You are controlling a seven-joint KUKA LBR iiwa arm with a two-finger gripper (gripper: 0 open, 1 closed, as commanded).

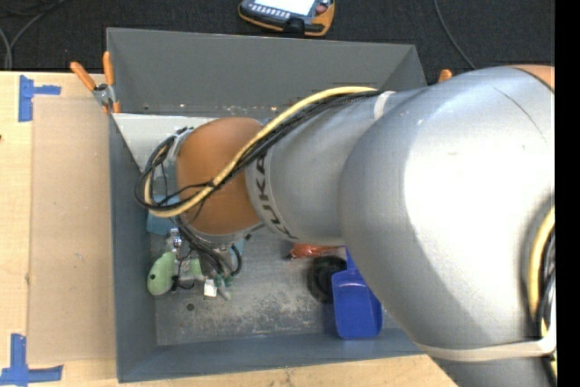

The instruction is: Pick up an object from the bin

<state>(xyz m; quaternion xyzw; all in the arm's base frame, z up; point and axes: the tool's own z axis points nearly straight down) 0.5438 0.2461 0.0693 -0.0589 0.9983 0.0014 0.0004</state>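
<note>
My gripper point(199, 264) hangs low over the bin's left front part, below the arm's orange cover. The pale green soft thing point(162, 273) on its left is one of its own fingers. A small white bit point(210, 288) shows just below the gripper, and I cannot tell whether it is loose or part of the gripper.
A blue scoop-like thing point(353, 305) lies at the bin's front, right of the middle. A black round thing point(321, 278) sits next to it, with a red-orange thing point(314, 251) just behind. The arm hides much of the bin's right half.
</note>
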